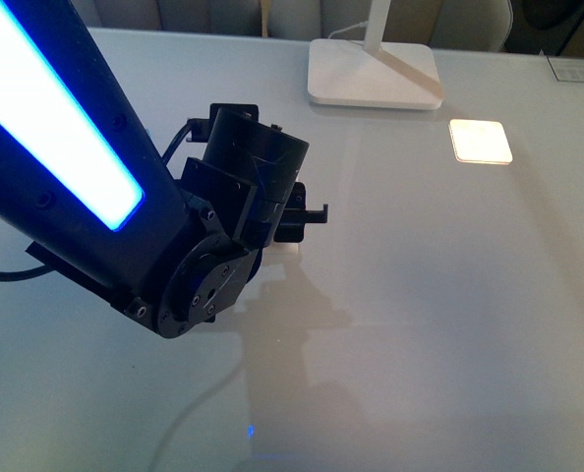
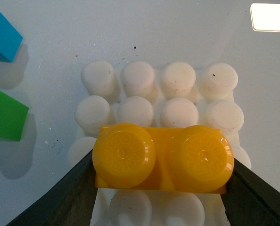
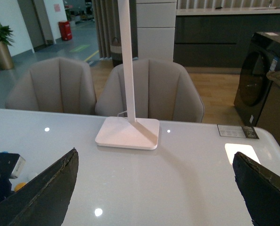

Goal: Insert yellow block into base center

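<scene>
Clamping the yellow block [image 2: 163, 157] by its ends, the left gripper [image 2: 161, 188], near nine o'clock on the table [image 1: 449, 295], holds it over the base [image 2: 137, 80] studs. A lamp foot [image 1: 374, 74] stands toward twelve o'clock. The right gripper [image 3: 154, 188] is spread wide, holding nothing.

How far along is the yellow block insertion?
Done: the yellow block is picked up, clamped in the left hand. In hand: it is held over the middle studs of the base; whether it is seated cannot be told. Left: press down, release. The right hand is open, empty.
</scene>
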You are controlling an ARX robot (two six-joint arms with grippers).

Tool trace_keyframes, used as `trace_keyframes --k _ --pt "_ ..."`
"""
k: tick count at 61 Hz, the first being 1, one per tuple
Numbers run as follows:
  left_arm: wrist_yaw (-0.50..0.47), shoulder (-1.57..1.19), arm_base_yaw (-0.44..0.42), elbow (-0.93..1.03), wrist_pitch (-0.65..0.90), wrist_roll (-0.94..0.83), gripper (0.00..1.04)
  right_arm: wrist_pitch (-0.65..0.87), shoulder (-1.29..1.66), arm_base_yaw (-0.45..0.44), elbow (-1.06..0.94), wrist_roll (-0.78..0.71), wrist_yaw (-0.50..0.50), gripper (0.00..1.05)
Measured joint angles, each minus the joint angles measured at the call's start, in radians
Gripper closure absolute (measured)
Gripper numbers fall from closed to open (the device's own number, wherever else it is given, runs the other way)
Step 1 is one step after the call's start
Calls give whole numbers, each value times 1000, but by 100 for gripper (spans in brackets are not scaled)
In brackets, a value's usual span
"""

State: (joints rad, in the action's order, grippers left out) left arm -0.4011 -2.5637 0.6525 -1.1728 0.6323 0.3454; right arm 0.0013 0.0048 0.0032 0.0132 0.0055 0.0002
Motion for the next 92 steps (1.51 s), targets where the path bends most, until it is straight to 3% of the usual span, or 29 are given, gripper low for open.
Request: trace_keyframes --k 92 --pt "-3 -68 0 0 117 -11 41 0 0 0 0 0 0 9"
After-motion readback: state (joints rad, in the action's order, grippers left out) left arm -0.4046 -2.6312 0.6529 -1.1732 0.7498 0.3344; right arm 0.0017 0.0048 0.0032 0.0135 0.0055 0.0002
